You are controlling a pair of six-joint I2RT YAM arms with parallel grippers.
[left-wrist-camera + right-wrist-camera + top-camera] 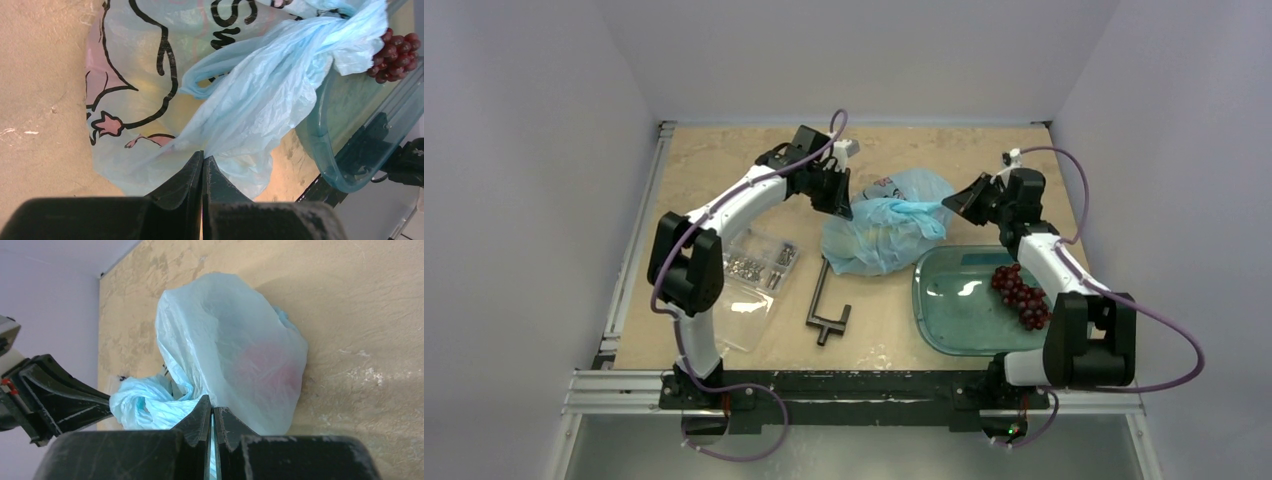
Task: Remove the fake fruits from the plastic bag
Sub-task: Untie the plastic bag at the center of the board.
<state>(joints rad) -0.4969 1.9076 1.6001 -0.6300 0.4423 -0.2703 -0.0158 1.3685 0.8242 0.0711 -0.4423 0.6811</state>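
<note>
Your left gripper and right gripper pinch the plastic bag at its ten and two o'clock edges.

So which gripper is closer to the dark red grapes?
Right. The right gripper pinches the plastic bag on its right side, just beyond the tray where the grapes lie. The left gripper pinches the bag's left side, with the whole bag between it and the grapes.

Soft, even light; faint shadows
</note>
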